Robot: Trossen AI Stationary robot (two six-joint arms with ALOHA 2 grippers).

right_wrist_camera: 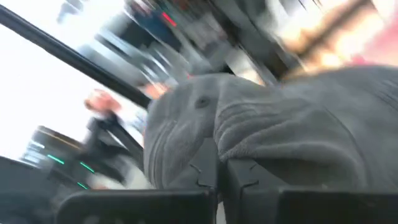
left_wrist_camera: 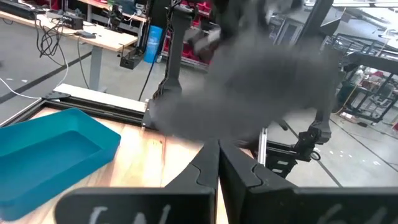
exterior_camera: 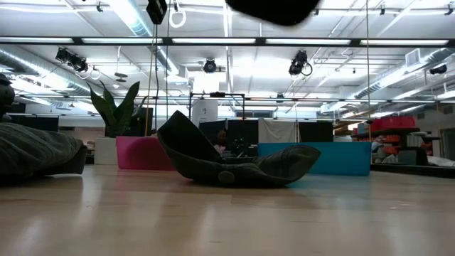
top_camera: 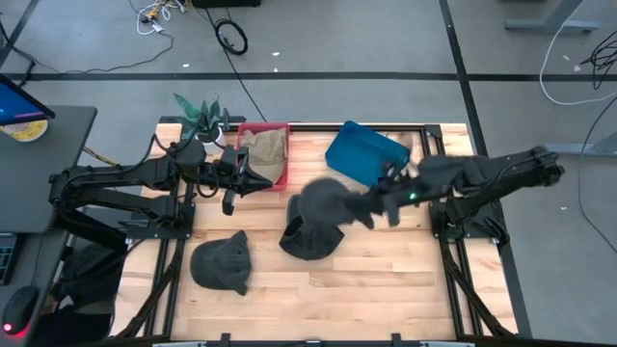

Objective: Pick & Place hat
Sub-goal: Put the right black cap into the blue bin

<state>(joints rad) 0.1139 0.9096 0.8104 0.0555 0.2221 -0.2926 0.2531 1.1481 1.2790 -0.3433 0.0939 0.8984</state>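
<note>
My right gripper [top_camera: 374, 207] is shut on a dark grey hat [top_camera: 328, 198], which hangs high above the table's middle. That hat shows blurred in the left wrist view [left_wrist_camera: 249, 87] and at the low view's top edge [exterior_camera: 274, 8]. A second dark hat [top_camera: 310, 239] lies crumpled on the table below it, one flap sticking up [exterior_camera: 181, 131]. A third grey hat [top_camera: 222, 262] lies at the near left. My left gripper [top_camera: 238, 179] hovers shut and holds nothing beside the red bin [top_camera: 281, 173]. My right gripper pinches a bunched fold of the dark grey hat's cloth [right_wrist_camera: 214, 146] between its two fingers. The fingers come nearly level from the table's right side. The hat is lifted clear of the table and bulges out beyond the fingertips toward the table's left.
The red bin at the far left holds a tan hat [top_camera: 262, 149]. A blue bin [top_camera: 364, 154] stands at the far middle, next to my right arm. A potted plant [top_camera: 201, 114] stands at the far left corner. Bare wood lies at the near right.
</note>
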